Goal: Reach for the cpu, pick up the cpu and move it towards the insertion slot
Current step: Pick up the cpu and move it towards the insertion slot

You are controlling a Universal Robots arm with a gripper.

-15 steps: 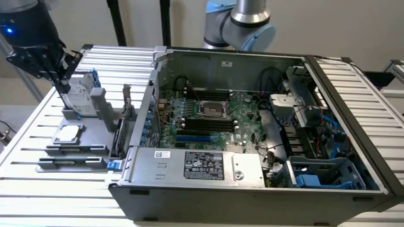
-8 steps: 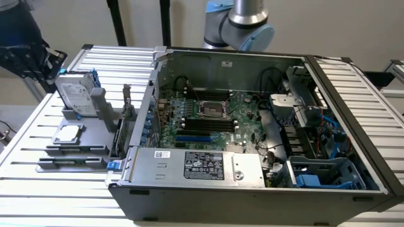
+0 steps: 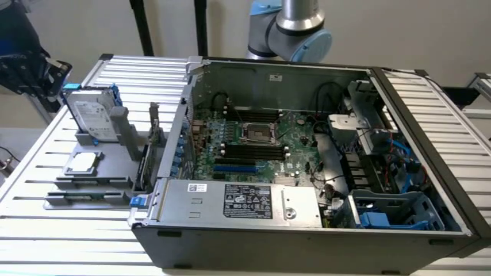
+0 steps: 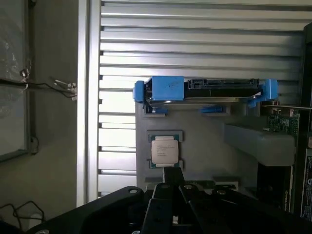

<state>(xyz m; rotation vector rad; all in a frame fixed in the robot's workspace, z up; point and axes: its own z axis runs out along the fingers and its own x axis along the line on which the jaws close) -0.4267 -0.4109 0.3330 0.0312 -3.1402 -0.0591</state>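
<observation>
One cpu [image 3: 83, 163] lies flat on a grey holder [image 3: 107, 181] on the slatted table [image 3: 46, 230], at the exterior view's left of the open computer case [image 3: 345, 241], just beside the blue-framed hard drive [image 3: 96, 118]. We see the insertion slot [image 3: 259, 133] on the board inside the case, well apart from it. In the wrist view our gripper [image 4: 173, 171] hangs apart from the cpu, fingers pressed together, holding nothing.

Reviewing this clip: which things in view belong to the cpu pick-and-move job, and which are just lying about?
Job:
cpu
insertion slot
gripper, shut, pointed at the cpu

Lying about:
hard drive
memory slots
blue card slot
</observation>
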